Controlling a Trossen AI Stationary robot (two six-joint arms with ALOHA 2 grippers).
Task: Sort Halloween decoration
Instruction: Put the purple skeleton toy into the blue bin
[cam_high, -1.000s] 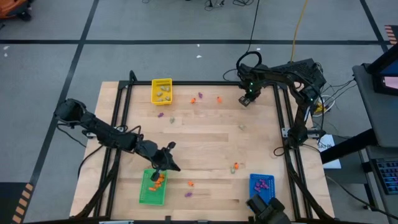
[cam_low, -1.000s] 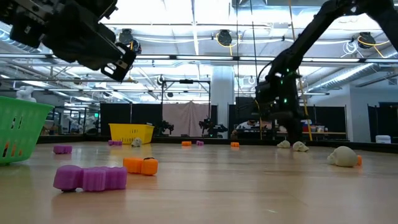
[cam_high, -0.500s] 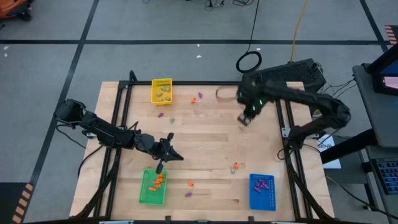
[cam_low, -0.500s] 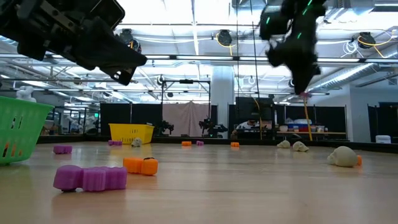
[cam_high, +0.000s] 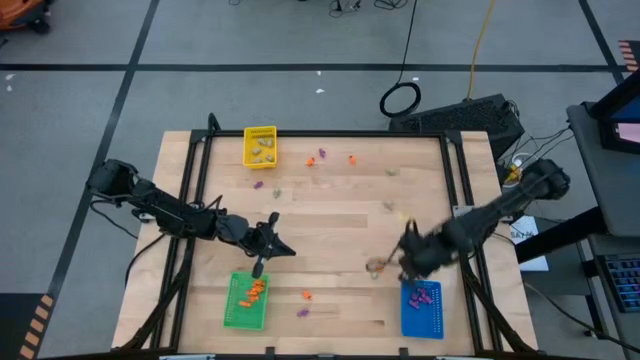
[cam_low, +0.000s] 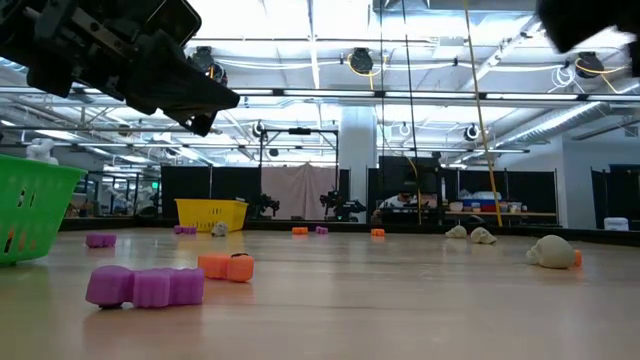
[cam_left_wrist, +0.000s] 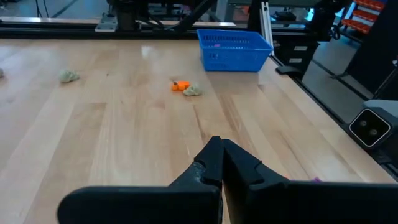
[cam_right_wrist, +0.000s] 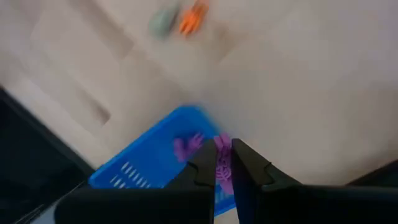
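Observation:
The Halloween decoration lies as tiny trinkets across the wooden table: orange ones (cam_high: 255, 290) in the green tray (cam_high: 245, 300), purple ones (cam_high: 424, 296) in the blue tray (cam_high: 421, 308), beige ones in the yellow tray (cam_high: 260, 146), and loose ones such as an orange-and-beige pair (cam_high: 377, 266). My right gripper (cam_high: 403, 262), blurred, hangs over the blue tray's far end (cam_right_wrist: 143, 168) and is shut on a purple trinket. My left gripper (cam_high: 288, 253) is shut and bare, above the table just beyond the green tray, pointing toward the table's right side (cam_left_wrist: 219, 142). My right gripper pinches a purple trinket (cam_right_wrist: 222, 169) between its two fingers. The fingers point steeply down. The trinket is lifted clear, above the blue tray's edge; blur hides which part of it is gripped.
Loose trinkets lie near the front edge, orange (cam_high: 306, 296) and purple (cam_high: 302, 312); the low view shows them close up as purple (cam_low: 145, 286) and orange (cam_low: 225, 266). More sit at the far side (cam_high: 322, 155) and a beige one mid-right (cam_high: 388, 205). A black frame rail (cam_high: 465, 250) runs along the right edge.
My right gripper has swung fast from the table's far right part toward the near edge, rising and rolling about, and now hangs over the blue tray. My left gripper has drawn away from the green tray toward the table's middle and tipped up nearer level, then kept still.

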